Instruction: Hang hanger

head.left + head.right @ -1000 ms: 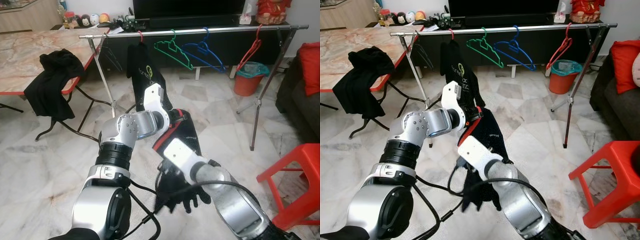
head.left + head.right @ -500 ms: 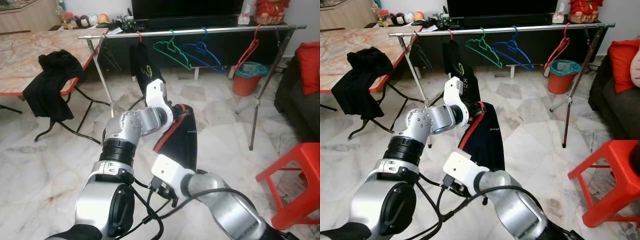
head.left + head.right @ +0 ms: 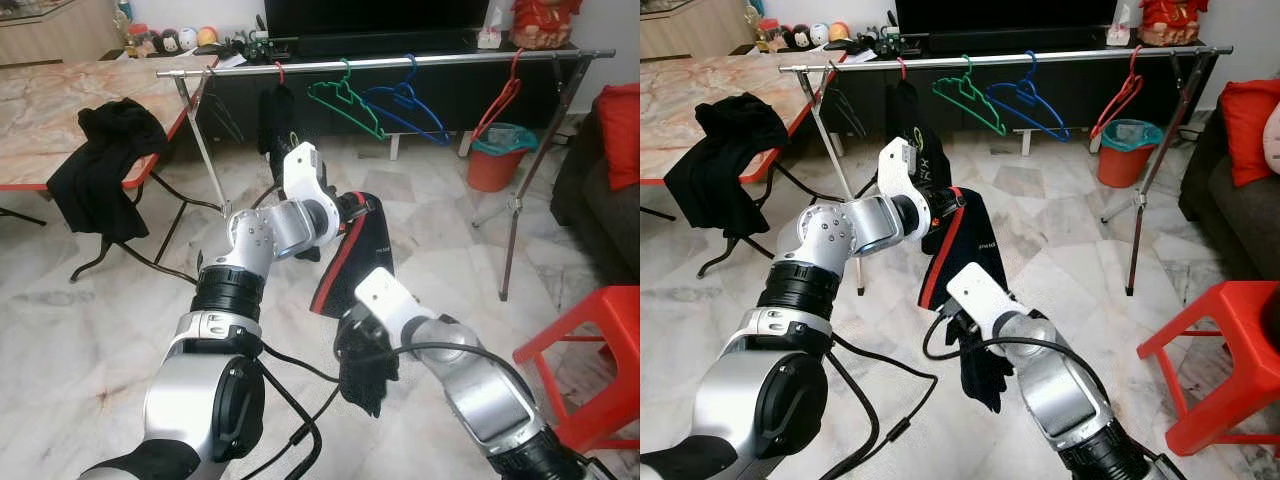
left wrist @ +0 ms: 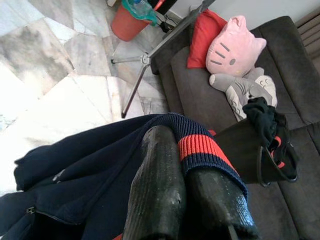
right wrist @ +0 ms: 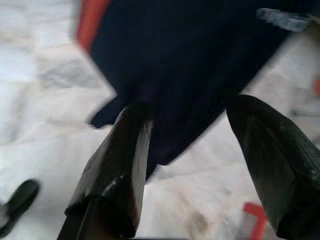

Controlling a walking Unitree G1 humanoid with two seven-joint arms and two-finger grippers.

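Below the clothes rail [image 3: 400,62], my left gripper [image 4: 187,200] stays clamped on the navy jacket [image 3: 365,260]; my right gripper [image 5: 200,165], now apart, has released its hem.

The dark garment [image 3: 962,262] carries a small pale mark, too small to read. The black garment on the rail [image 3: 276,118] bears a green logo with illegible lettering.

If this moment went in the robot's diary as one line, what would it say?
left end effector: shut on navy garment | right end effector: open, at garment's lower end | rail: not yet reached
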